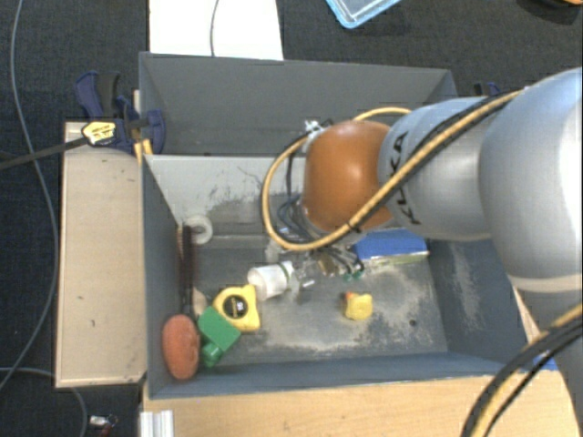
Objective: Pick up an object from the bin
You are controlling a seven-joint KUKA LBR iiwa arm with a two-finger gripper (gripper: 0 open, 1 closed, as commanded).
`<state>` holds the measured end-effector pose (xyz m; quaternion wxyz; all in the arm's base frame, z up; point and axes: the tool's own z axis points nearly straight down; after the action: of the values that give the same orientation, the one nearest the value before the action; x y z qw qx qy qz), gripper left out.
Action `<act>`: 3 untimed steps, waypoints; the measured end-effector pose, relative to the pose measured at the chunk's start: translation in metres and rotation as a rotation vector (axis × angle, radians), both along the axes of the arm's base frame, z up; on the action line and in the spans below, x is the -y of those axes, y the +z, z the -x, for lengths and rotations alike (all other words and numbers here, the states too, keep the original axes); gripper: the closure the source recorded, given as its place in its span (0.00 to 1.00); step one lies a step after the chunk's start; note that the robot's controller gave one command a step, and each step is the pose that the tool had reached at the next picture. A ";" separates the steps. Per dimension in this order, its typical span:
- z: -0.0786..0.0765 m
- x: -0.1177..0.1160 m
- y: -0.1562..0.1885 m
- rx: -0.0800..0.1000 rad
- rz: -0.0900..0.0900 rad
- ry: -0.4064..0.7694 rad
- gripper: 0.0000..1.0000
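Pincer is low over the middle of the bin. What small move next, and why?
I would probably nudge the pincer a little toward the white cylinder lying right beside it. That looks like the nearest thing; the small yellow piece lies farther off on the other side.

Even, fairly bright light falls from above. The rounded orange wrist cover (342, 185) carries a soft sheen, and the silver-grey arm casing (510, 171) a paler one. Beneath the gripper (310, 269) a soft shadow darkens the floor of the grey metal bin (291, 89). The sloped wall beyond the gripper, toward the view's left, is lit.
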<state>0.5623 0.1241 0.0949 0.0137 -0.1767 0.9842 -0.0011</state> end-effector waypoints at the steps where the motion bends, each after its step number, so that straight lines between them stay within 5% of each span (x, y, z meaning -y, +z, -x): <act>1: 0.000 0.000 0.000 0.000 0.000 0.000 1.00; 3: -0.006 0.008 0.022 0.006 -0.001 0.019 1.00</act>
<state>0.5678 0.1166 0.1164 0.0166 -0.1861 0.9824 -0.0008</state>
